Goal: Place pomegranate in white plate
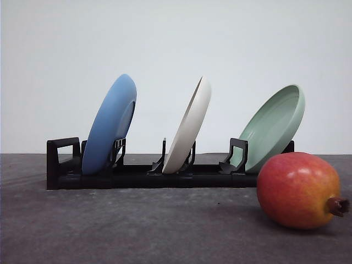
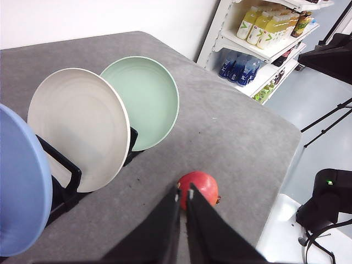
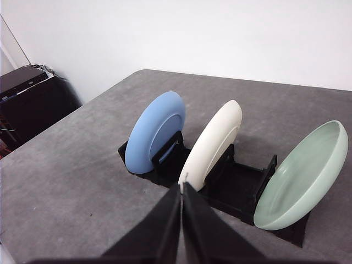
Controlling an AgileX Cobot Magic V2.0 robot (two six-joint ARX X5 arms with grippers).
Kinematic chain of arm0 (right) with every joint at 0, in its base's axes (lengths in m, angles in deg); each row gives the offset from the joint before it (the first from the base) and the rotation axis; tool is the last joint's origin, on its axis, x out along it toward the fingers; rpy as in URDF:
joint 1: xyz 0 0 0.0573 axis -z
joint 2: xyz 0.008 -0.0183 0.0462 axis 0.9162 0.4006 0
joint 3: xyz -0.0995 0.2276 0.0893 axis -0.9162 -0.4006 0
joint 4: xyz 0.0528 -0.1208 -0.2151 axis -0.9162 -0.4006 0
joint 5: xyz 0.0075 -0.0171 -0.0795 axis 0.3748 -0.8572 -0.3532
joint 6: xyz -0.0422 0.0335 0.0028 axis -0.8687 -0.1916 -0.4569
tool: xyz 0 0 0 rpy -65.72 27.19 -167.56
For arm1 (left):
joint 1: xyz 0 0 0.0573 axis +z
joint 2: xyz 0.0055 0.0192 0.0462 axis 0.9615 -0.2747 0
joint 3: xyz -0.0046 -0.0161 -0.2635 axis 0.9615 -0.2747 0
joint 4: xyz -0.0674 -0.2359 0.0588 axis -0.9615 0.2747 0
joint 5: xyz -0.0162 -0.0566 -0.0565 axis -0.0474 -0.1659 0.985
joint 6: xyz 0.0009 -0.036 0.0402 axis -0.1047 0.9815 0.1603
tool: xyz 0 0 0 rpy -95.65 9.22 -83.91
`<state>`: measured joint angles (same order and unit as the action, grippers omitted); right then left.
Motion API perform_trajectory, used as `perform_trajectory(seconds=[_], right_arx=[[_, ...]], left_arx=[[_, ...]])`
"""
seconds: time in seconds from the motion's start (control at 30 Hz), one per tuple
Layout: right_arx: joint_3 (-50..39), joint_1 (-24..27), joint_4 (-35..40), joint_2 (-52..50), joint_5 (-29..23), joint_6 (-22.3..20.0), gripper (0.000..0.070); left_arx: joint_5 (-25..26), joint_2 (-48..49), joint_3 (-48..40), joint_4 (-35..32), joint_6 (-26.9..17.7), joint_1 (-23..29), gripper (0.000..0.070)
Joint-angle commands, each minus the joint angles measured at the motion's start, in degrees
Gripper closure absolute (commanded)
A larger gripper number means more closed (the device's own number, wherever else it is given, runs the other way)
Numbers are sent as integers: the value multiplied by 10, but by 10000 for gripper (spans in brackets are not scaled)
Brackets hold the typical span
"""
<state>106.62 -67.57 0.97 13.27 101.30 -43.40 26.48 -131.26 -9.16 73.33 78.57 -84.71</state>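
Item: pomegranate (image 1: 300, 190). It is lying on the bare worktop (image 1: 137, 231), in front of the rack's (image 1: 165, 177) right end and near the worktop's right edge, crown nub pointing right. Nothing is touching it.

Item: white plate (image 1: 190, 129). It is standing on edge in the middle slot of the rack, leaning, between the blue plate (image 1: 110, 126) and the green plate (image 1: 275, 126). It is not lying flat, so it is offering no level surface yet.

Item: my left claw (image 2: 183, 193). I am holding it up above the worktop with the fingers pressed together, gripping nothing; the pomegranate is showing just beyond the tips.

Item: my right claw (image 3: 182, 188). I am holding it likewise closed and empty, pointing toward the white plate in the rack.

Step in hand: I judge the task is only starting, with nothing grasped.

Next move calls for: opening a claw wide enough for the round, glossy fruit, and probably getting the white plate out of the rack and flat first.
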Motion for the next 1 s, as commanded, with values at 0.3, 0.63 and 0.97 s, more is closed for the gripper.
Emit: perform_trajectory(seconds=[0.3,0.63,0.97], right_arx=[[11,-1,5,2,0,-7,99],[11,-1,6,2,0,-4,46],[11,-1,6,2,0,-2,46]], left_arx=[[2,-25,12,-13,-9,-2,166],[-16,-78,12,-28,19,-45,103],[-175,-233,69,-66,81,-160,103]])
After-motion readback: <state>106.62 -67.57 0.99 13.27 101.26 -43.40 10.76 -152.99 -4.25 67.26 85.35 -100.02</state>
